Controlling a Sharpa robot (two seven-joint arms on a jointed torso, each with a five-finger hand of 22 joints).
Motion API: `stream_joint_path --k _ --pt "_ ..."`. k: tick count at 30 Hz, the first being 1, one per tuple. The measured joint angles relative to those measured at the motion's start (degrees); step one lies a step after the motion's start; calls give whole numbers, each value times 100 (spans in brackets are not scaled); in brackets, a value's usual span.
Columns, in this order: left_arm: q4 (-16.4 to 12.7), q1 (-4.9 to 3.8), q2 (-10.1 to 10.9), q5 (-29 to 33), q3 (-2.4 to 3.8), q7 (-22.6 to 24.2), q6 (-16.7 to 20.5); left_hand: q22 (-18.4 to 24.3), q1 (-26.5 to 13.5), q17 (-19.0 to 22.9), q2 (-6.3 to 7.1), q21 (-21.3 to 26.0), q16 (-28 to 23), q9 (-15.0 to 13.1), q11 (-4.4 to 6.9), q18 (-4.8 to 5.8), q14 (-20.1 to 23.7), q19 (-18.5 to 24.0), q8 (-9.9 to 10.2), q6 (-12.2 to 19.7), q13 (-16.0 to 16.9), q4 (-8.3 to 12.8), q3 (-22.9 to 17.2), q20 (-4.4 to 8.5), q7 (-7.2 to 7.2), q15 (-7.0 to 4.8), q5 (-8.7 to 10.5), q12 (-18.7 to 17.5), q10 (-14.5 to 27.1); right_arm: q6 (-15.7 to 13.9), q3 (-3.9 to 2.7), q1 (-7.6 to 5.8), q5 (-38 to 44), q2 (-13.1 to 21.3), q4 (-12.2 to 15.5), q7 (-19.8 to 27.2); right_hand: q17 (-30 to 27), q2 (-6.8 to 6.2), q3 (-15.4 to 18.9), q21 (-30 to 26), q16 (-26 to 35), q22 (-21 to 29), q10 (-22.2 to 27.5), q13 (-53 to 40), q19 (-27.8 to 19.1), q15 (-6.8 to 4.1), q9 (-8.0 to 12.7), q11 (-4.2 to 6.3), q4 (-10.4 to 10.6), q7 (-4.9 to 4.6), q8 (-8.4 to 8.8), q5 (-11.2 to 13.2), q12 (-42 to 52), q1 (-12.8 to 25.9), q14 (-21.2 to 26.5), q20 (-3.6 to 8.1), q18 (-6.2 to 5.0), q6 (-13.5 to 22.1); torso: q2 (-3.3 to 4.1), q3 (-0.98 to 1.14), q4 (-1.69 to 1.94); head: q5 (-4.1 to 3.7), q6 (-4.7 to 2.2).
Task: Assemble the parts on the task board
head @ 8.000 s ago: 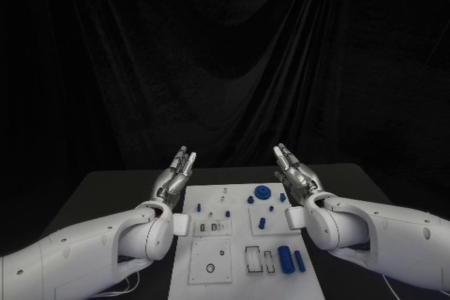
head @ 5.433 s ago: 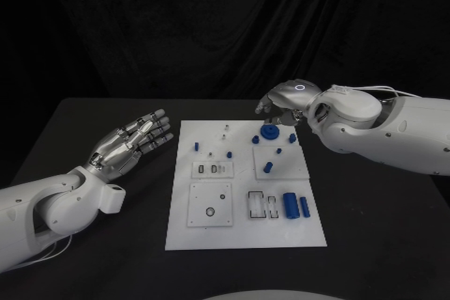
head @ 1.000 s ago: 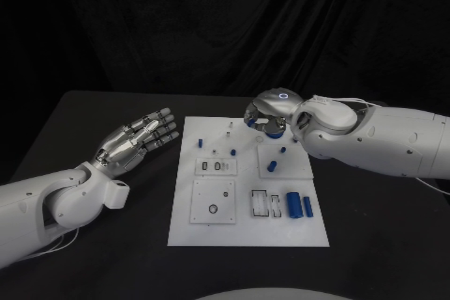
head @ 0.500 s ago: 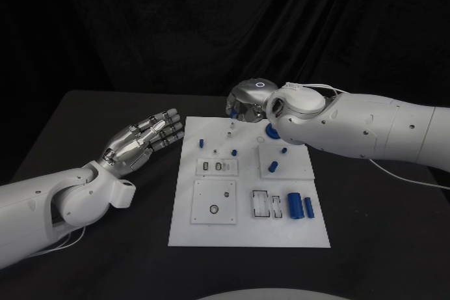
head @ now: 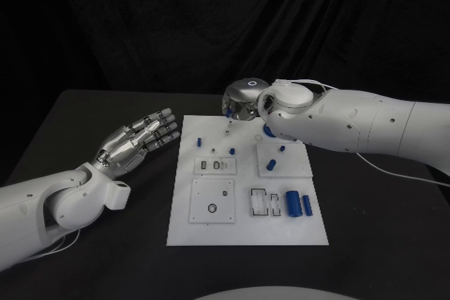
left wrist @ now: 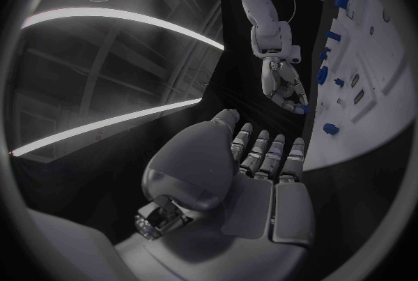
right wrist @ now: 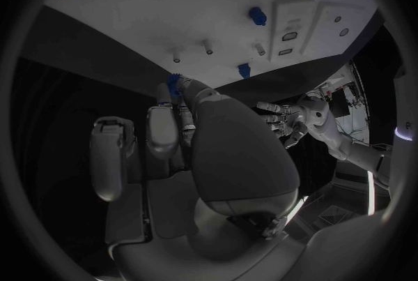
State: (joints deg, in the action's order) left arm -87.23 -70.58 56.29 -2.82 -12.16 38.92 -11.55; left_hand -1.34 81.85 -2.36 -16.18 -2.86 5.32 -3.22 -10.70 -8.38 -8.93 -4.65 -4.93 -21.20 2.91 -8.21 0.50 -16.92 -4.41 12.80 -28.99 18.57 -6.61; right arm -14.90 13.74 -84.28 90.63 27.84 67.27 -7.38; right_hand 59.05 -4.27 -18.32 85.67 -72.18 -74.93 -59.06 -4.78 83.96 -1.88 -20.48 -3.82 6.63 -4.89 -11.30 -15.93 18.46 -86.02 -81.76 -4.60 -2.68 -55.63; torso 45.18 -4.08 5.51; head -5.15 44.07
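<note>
1. The board (head: 246,230) is a white plate lying flat on the black table (head: 112,111), its long axis running away from the robot.
2. Near the board's right edge, toward the robot, two blue cylinders (head: 299,203) lie side by side, their long axes along the board's length.
3. A shorter blue peg (head: 272,164) lies on the square inset further back, also roughly lengthwise.
4. A small blue peg (head: 199,142) stands near the board's left edge.
5. The right hand (head: 243,105) hangs over the board's far edge, fingers curled downward.
6. In the right wrist view a small blue part (right wrist: 173,78) sits at the fingertips (right wrist: 164,91), just above the board's rim beside thin upright pins (right wrist: 208,47) — the hand pinches it.
7. The left hand (head: 137,140) is off the board's left side, palm facing sideways, fingers straight and slightly spread — it holds nothing and touches nothing.
</note>
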Motion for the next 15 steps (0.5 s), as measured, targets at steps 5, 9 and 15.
stream_joint_path --k 5,9,15 --pt "36 0 -17 0 0 0 0 0 0 0 0 0 0 0 0 0 0 0 0 0 0 15 -15 0 0 0 0 0 0 83 -1 23 -9 1 -7 -20 -15 0 -1 0 0 1 20 6 0 0 -6 -20 0 -13 27 0 -22 0 0 0 0 24 3 -9 8 -15 8" --pt "48 0 -38 0 0 0 -1 0 0 0 0 0 0 1 0 0 0 0 0 0 -1 0 -31 0 0 0 0 0 0 124 -1 49 -12 13 -13 -23 -14 -2 -1 -1 0 1 20 7 0 21 -9 -20 0 -11 27 0 -22 3 21 0 0 51 1 -12 5 1 25" --pt "92 0 -71 0 0 0 -4 1 0 1 0 0 0 1 0 -1 0 0 0 0 -1 24 -55 0 0 0 0 0 0 141 -1 88 -17 23 -18 -23 -15 -54 -1 -1 0 1 20 6 0 21 -9 -20 1 -19 48 28 -44 56 21 0 0 59 -2 -12 -7 -4 52"
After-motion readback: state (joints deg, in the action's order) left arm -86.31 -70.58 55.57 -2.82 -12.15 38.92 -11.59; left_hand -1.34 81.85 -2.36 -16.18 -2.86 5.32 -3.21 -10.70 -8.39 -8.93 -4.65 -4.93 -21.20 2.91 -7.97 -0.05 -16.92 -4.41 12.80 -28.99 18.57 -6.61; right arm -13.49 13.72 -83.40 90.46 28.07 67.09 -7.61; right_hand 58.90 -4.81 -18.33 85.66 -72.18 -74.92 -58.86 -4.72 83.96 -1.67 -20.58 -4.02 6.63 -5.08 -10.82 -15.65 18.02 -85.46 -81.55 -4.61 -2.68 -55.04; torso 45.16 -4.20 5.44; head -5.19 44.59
